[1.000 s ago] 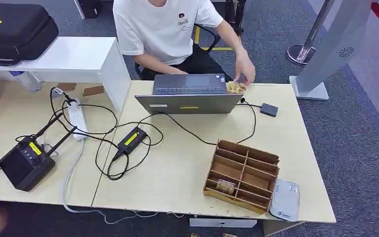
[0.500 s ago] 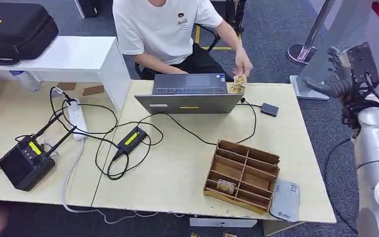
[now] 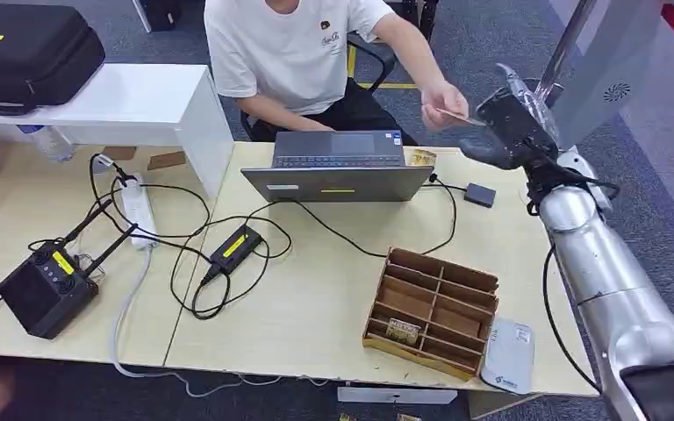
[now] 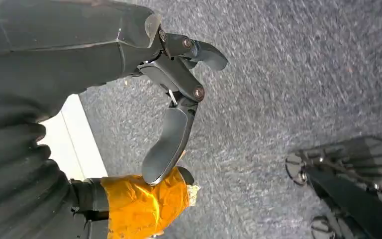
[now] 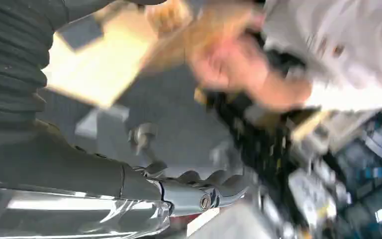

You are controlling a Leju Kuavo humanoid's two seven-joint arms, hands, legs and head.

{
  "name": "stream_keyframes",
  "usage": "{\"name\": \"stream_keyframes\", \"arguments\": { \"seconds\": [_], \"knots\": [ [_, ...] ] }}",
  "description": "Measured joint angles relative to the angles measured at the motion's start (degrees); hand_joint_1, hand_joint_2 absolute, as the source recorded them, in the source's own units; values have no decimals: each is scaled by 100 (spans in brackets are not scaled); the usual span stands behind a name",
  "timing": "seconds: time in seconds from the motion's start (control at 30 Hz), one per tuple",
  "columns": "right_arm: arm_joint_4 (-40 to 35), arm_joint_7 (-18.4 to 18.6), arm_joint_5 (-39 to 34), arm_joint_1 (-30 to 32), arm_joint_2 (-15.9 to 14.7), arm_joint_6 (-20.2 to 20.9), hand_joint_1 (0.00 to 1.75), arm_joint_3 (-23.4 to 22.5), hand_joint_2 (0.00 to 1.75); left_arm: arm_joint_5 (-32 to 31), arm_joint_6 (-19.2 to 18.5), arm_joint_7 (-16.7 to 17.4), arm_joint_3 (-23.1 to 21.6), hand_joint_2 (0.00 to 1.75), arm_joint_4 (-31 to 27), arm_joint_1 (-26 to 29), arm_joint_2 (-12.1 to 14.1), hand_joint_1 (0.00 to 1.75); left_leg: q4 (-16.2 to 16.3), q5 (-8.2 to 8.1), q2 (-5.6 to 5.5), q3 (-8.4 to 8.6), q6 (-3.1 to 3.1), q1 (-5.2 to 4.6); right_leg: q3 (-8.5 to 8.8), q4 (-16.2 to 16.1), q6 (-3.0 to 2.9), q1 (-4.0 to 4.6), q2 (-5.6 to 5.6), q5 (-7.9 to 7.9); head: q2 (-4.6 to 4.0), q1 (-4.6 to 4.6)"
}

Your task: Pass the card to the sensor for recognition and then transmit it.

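Item: thin tan card (image 3: 450, 114), held by the seated person's hand (image 3: 439, 103) above the far edge of the pale wooden tabletop (image 3: 316, 289), its free end reaching toward the robot's right hand (image 3: 511, 123). Whether card and right hand touched could not be told.

Item: right hand, dark, raised on a silver arm (image 3: 601, 272) over the far right corner of the tabletop, level with the person's hand. Head view showed it from behind; right wrist view was blurred; whether its fingers were apart or together could not be told.

Item: left hand (image 4: 176, 104), seen in the left wrist view above grey carpet (image 4: 288, 79), its fingers (image 4: 166, 144) parted and loosely curved, holding nothing.

Item: flat grey card sensor (image 3: 506, 353), lying at the near right corner of the tabletop, just beside the brown wooden compartment tray (image 3: 433, 311).

Item: compartment tray, one near-side compartment holding a small patterned card (image 3: 401, 330).

Item: open grey laptop (image 3: 337, 168), at the far edge before the person in a white T-shirt (image 3: 290, 48); a small stack of patterned cards (image 3: 419, 158) just beside its right side.

Item: small black box (image 3: 479, 195), cabled, right of the laptop.

Item: black radio unit with antennas (image 3: 46, 288), white power strip (image 3: 138, 209) and black adapter with yellow label (image 3: 234, 248), on the left portion of the tabletop amid black cables.

Item: black hard case (image 3: 26, 48), on a white side table (image 3: 123, 101).
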Motion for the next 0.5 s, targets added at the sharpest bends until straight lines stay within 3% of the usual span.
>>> {"name": "stream_keyframes", "arguments": {
  "seconds": [0.07,0.17,0.27,0.37,0.4,0.5],
  "knots": [
    [-108,103,684,34,-39,-701,0,220,175,15,-101,0,0,175,0,1,-13,0,1,0,0,1,0,0,0,0,0,0,0,0,0,0],
    [-307,201,1599,179,-131,-1411,0,460,175,20,-211,-9,-11,175,2,2,-42,0,2,-1,0,0,1,0,0,-1,0,0,0,0,0,0],
    [-506,218,2218,398,-203,-1859,0,558,175,20,-267,-17,-44,175,2,3,-63,0,1,-2,0,-1,2,0,0,-2,0,0,0,0,0,0],
    [-656,218,2545,571,-262,-2055,0,611,175,18,-318,-31,-70,175,13,4,-83,0,2,-2,0,-1,2,0,0,-2,0,0,0,0,0,0],
    [-697,218,2586,612,-280,-2070,175,622,175,18,-326,-37,-83,175,24,4,-85,0,2,-2,0,-1,2,0,0,-2,0,0,0,0,0,0],
    [-792,196,2632,716,-321,-2092,175,624,175,0,-346,-59,-94,175,33,4,-85,0,2,-2,0,0,2,0,0,-1,0,0,0,0,0,0]
  ]
}}
